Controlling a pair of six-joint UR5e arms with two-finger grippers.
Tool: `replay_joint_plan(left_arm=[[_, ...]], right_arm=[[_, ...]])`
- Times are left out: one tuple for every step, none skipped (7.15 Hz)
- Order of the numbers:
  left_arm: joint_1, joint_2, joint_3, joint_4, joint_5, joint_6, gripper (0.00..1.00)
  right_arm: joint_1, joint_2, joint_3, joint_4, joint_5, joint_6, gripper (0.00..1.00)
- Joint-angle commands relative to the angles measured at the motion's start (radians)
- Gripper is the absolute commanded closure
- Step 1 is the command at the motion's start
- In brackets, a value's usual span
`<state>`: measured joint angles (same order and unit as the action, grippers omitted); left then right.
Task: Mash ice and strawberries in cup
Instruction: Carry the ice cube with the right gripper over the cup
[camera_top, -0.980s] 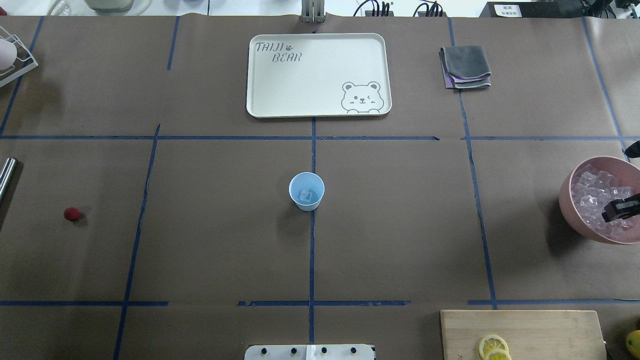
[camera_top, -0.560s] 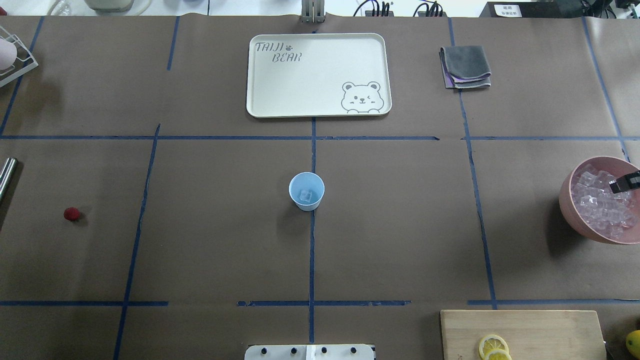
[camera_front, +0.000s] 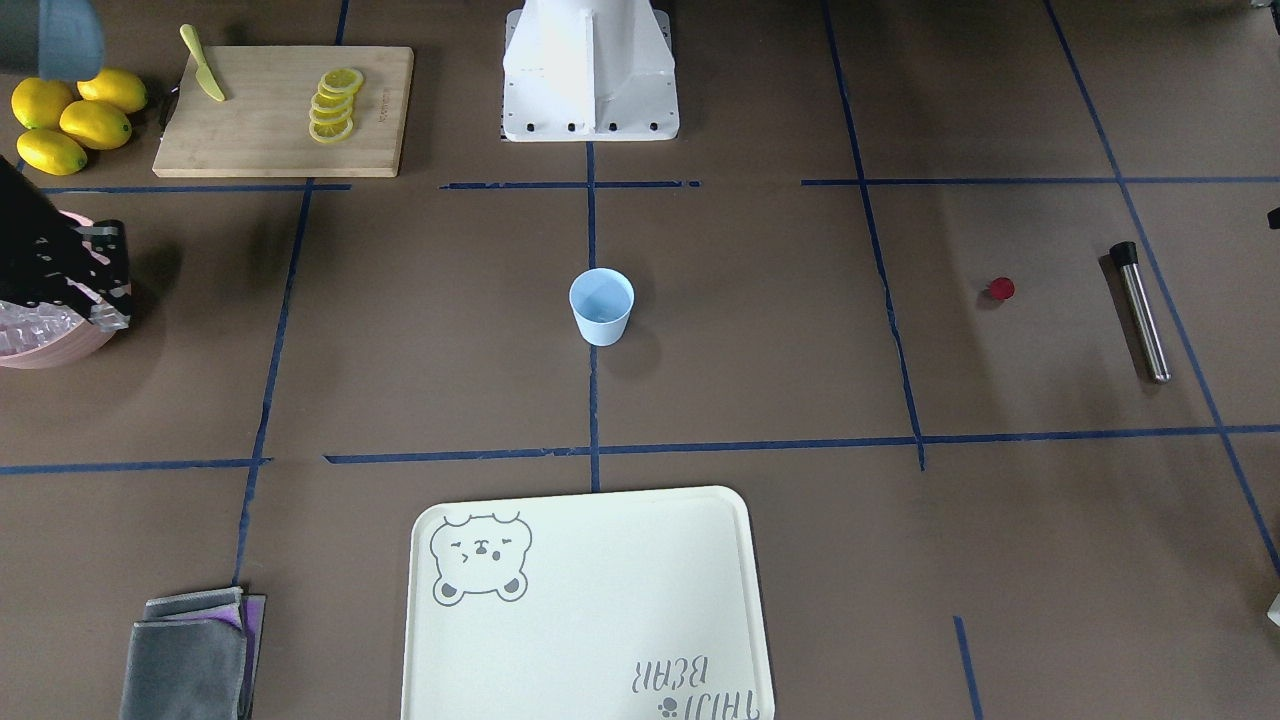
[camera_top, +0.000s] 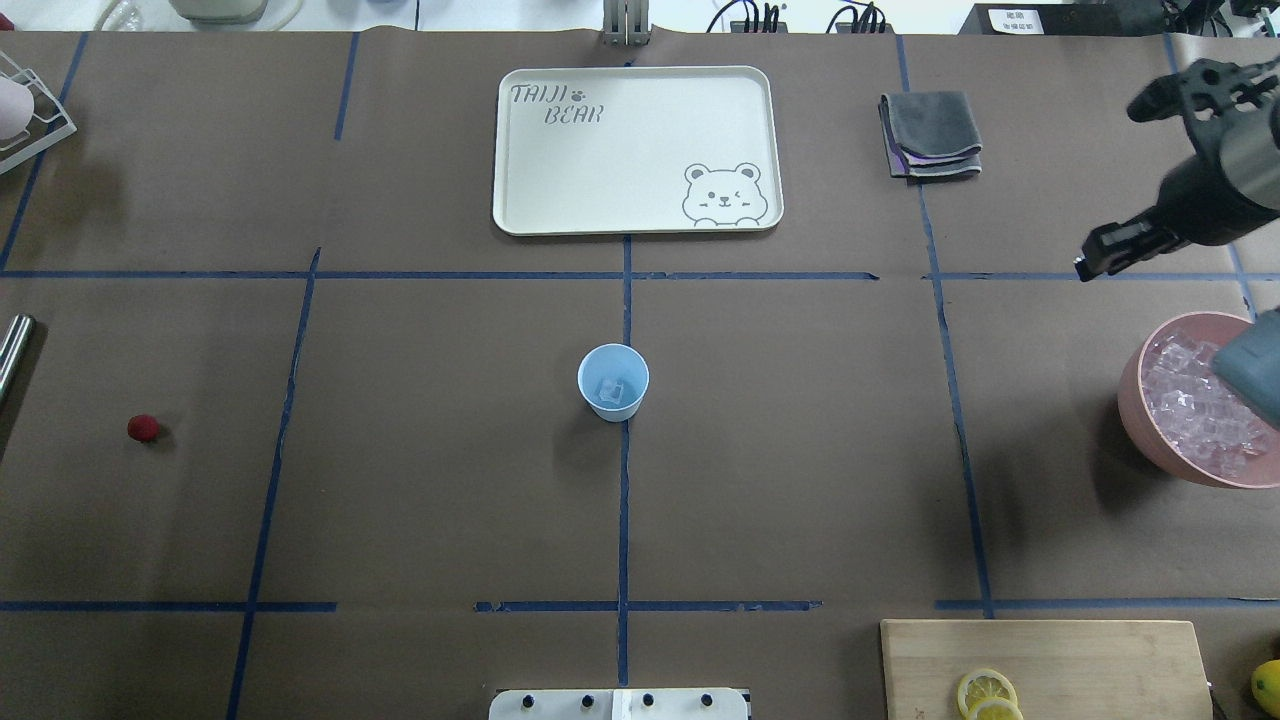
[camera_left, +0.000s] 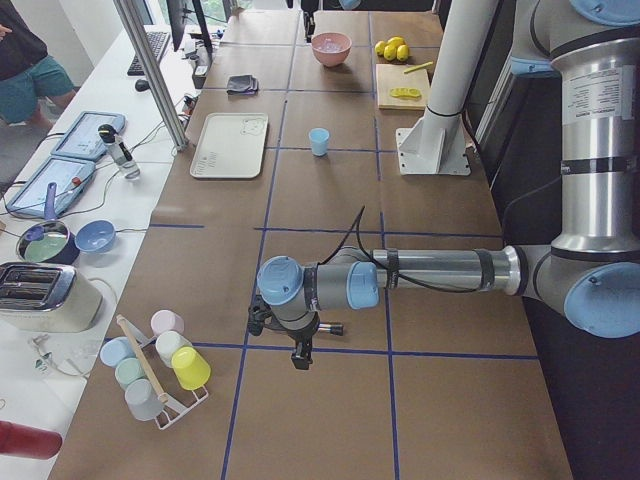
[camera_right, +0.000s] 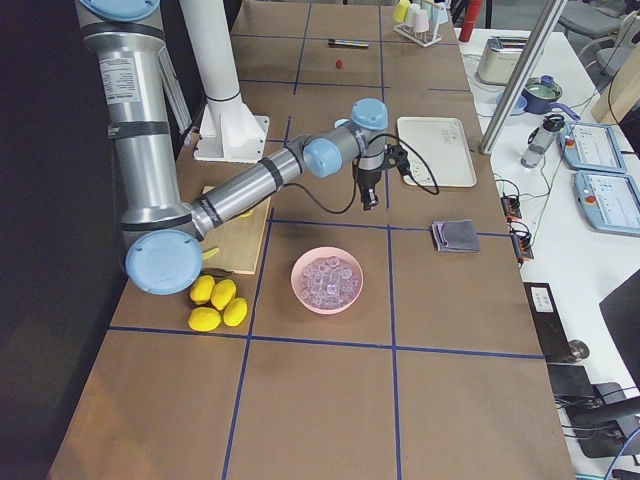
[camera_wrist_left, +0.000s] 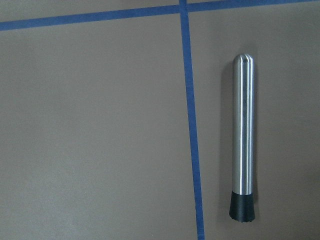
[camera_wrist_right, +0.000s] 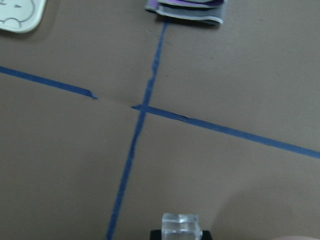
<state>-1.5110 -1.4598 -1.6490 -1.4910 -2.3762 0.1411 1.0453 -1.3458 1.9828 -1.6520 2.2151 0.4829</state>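
Taped brown table (camera_top: 450, 480) | clamping ice cube (camera_wrist_right: 181, 225) in right gripper (camera_top: 1088, 265) | showing ice (camera_top: 610, 388) already in cup (camera_top: 586, 385) | leaving strawberry (camera_top: 143, 428), mashing pending | left gripper (camera_left: 300, 358) closure: cannot tell.

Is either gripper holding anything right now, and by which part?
The right gripper holds one ice cube, pinched by its opposite sides at the tips of the jaws. The left gripper shows only in a side view, so I cannot tell.
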Motion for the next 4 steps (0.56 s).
replay_joint_plan(left_arm=[[0.002,-0.001,0.000,0.000,0.000,0.000,0.00],[0.002,-0.001,0.000,0.000,0.000,0.000,0.00],[0.000,-0.001,0.000,0.002,0.000,-0.002,0.00],[0.000,-0.001,0.000,0.000,0.000,-0.002,0.00]], right_arm=[[-0.140,0.224,-0.007,-0.138,-0.021,0.183,1.00],[-0.228,0.291,-0.016,-0.140,-0.087,0.306,1.00],[-0.323,0.378,-0.066,-0.138,-0.183,0.435,1.00],[-0.393,0.457,-0.125,-0.138,-0.234,0.523,1.00]])
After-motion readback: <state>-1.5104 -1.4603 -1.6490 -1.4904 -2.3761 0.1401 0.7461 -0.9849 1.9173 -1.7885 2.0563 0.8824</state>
